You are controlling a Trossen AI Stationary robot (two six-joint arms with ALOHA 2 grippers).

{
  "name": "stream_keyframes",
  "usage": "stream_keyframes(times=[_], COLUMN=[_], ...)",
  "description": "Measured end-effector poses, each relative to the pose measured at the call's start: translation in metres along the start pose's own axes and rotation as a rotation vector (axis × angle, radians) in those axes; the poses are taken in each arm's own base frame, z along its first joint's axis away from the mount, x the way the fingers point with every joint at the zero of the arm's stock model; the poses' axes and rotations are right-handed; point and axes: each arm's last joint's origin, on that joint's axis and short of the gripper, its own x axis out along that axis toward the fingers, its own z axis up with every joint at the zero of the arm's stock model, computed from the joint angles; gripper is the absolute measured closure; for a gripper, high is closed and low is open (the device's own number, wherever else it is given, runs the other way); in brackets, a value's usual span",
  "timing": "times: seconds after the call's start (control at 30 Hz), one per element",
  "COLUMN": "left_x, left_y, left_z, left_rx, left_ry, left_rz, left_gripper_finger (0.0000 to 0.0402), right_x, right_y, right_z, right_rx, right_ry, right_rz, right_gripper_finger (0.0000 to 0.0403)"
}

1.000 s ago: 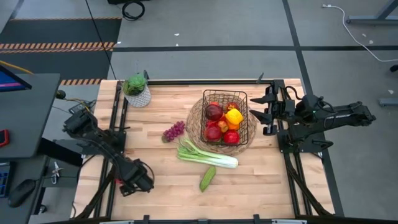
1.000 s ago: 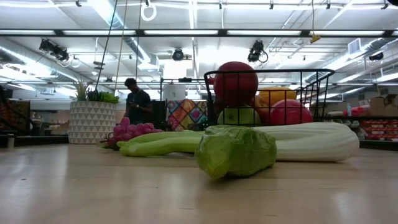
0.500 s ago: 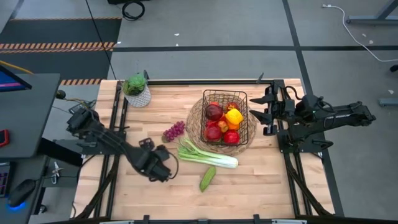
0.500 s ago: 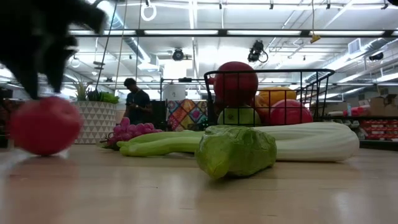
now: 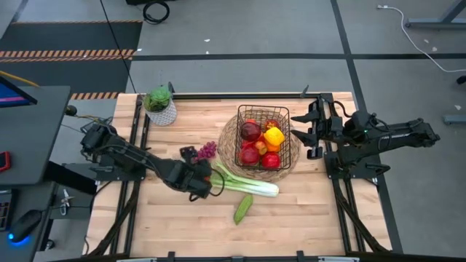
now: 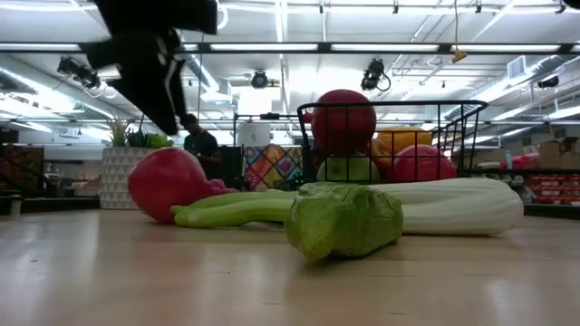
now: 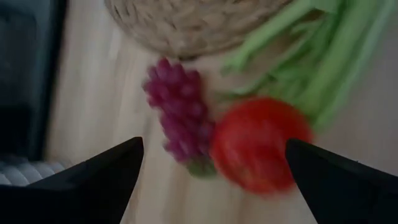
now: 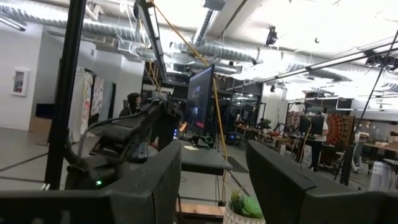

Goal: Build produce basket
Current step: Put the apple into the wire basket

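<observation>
Our left gripper (image 5: 200, 177) has swept in from the near-left corner of the bench (image 5: 313, 218) over the last second and now sits just left of the leek (image 5: 244, 182), close by the grapes (image 5: 207, 151). In the low view a red apple (image 6: 168, 186) that was not there a second ago, and was farther left half a second ago, rests on the bench against the grapes and the leek's green end. In the left wrist view the apple (image 7: 261, 144) lies ahead between our two wide-spread fingers (image 7: 93, 171), neither of them touching it, so the jaws are open and hold nothing. We judge the apple has rolled or been pushed in and is now free to be picked up.

The basket (image 5: 263, 137) stands on the straw mat (image 5: 227, 142) right of centre, already holding apples, a yellow pepper (image 5: 274, 135) and other fruit. The leek, grapes, the cucumber (image 5: 242, 207) and this apple are not yet inside.

Our right gripper (image 5: 314, 131) waits at the right edge beside the basket; its wrist view shows a clear gap between its fingers, so its jaws are open too.

The next move, we think, is to close on the apple.
</observation>
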Motion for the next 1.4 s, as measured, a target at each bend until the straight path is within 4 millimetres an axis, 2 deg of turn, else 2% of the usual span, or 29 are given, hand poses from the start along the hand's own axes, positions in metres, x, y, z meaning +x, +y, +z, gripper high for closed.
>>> stream_keyframes(times=[0.1,0.23,0.33,0.43,0.57,0.7,0.83,1.0,1.1,1.2,1.4], left_x=[0.015,0.031,0.040,0.046,0.036,0.006,-0.021,-0.045,-0.047,-0.039,-0.005], left_y=[0.000,-0.004,0.000,0.007,0.018,0.034,0.050,0.054,0.052,0.045,0.025], left_z=[0.001,-0.006,-0.015,-0.025,-0.027,-0.021,-0.035,-0.053,-0.071,-0.088,-0.107], left_rx=[0.090,0.200,0.189,0.167,0.137,0.061,-0.052,-0.156,-0.177,-0.181,-0.170], left_ry=[-0.038,-0.033,-0.022,-0.025,-0.089,-0.166,0.027,0.180,0.321,0.419,0.367], left_rz=[-0.001,-0.142,-0.266,-0.276,-0.285,-0.353,-0.501,-0.482,-0.412,-0.384,-0.425], left_gripper_finger=[0.0002,0.0002,0.0002,0.0002,0.0002,0.0002,0.0002,0.0002,0.0002,0.0002,0.0002], right_x=[0.002,0.002,0.002,0.002,0.002,0.003,0.004,0.006,0.007,0.007,0.008], right_y=[0.001,0.003,0.004,0.004,0.005,0.005,0.005,0.004,0.003,0.002,0.001], right_z=[-0.003,-0.006,-0.006,-0.006,-0.006,-0.008,-0.008,-0.008,-0.009,-0.010,-0.009], right_rx=[-0.003,-0.007,-0.005,-0.004,-0.004,-0.006,-0.014,-0.039,-0.044,-0.047,-0.056], right_ry=[0.024,0.047,0.049,0.046,0.049,0.060,0.064,0.050,0.053,0.056,0.047], right_rz=[0.007,0.019,0.025,0.029,0.029,0.025,0.025,0.011,0.005,0.000,-0.010], right_gripper_finger=[0.0215,0.0215,0.0215,0.0215,0.0215,0.0215,0.0215,0.0215,0.0215,0.0215,0.0215])
